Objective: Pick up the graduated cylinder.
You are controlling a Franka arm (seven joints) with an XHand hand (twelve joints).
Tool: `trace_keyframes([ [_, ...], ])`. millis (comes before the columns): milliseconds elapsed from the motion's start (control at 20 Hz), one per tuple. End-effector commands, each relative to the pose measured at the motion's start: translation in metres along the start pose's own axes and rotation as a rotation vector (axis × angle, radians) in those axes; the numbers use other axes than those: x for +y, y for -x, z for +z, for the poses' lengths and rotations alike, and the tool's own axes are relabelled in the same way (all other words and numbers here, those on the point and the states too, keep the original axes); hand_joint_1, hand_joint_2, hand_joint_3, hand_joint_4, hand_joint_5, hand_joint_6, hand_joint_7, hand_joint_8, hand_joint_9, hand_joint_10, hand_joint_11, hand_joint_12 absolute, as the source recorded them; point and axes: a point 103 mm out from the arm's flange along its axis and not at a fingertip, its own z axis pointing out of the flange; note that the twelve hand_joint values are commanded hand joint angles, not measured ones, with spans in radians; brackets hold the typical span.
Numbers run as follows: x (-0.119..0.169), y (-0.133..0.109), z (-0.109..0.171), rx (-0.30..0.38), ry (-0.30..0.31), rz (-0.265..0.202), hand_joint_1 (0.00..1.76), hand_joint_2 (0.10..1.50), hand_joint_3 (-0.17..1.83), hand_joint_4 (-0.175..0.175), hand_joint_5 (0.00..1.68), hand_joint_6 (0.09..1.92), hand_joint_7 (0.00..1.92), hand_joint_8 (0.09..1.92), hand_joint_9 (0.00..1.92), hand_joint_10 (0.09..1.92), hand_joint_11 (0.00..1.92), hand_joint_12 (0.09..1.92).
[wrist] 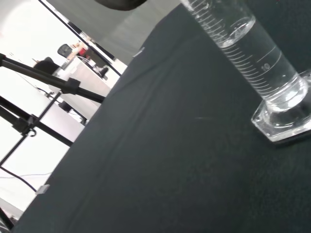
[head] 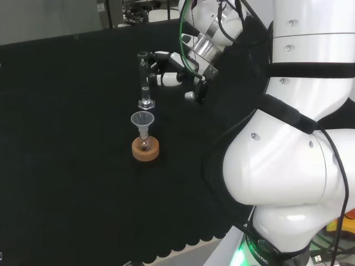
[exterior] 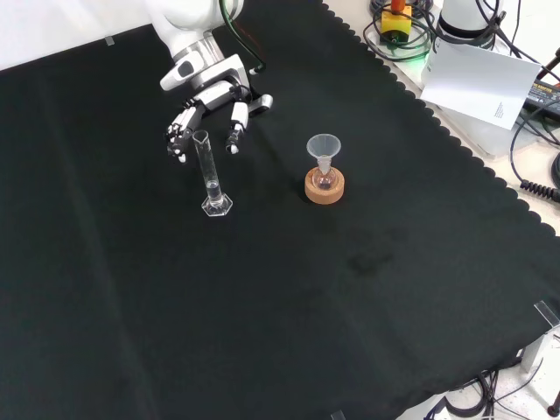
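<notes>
The graduated cylinder (exterior: 211, 175) stands upright on its hexagonal foot, out on the black cloth of the surface (exterior: 262, 315), and the wrist view shows clear liquid sitting low in the tube. The hand (exterior: 210, 105) hangs just behind the cylinder's rim in the front view, fingers spread and only lightly bent on either side of the tube's top, holding nothing; whether a fingertip grazes the glass I cannot tell. In the head view the hand sits just to the right of the cylinder's upper part.

The near neighbour is a small flask (exterior: 325, 179) seated in a cork ring stand (exterior: 325, 186), with a clear funnel (exterior: 323, 147) in its neck. In the front view it stands to the right of the cylinder, well clear of the hand; in the head view it is in front of the cylinder's foot, close by. Between hand and cylinder the cloth is bare.

The cloth is matte black with a scalloped edge. Beyond it, at the front view's upper right, lie a white sheet of paper (exterior: 481, 79), coiled cables (exterior: 411, 31) and a yellow-and-red object. The wrist view catches black tripod legs (wrist: 34, 121) against a bright room.
</notes>
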Motion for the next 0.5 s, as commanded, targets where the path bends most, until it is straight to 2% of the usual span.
trace_keyframes([
  [50,0.003,-0.002,0.009,0.032,0.010,-0.012,0.87,0.96,-0.17,-0.036,0.48,0.09,0.37,0.63,0.57,0.57,0.33,1.32],
  [300,0.008,-0.002,0.018,0.086,0.019,-0.005,0.96,0.99,-0.17,-0.034,0.50,0.09,0.40,0.61,0.59,0.55,0.35,1.30],
  [500,0.014,-0.004,0.027,0.090,0.038,-0.012,0.95,1.00,-0.17,-0.033,0.51,0.09,0.41,0.61,0.59,0.54,0.35,1.30],
])
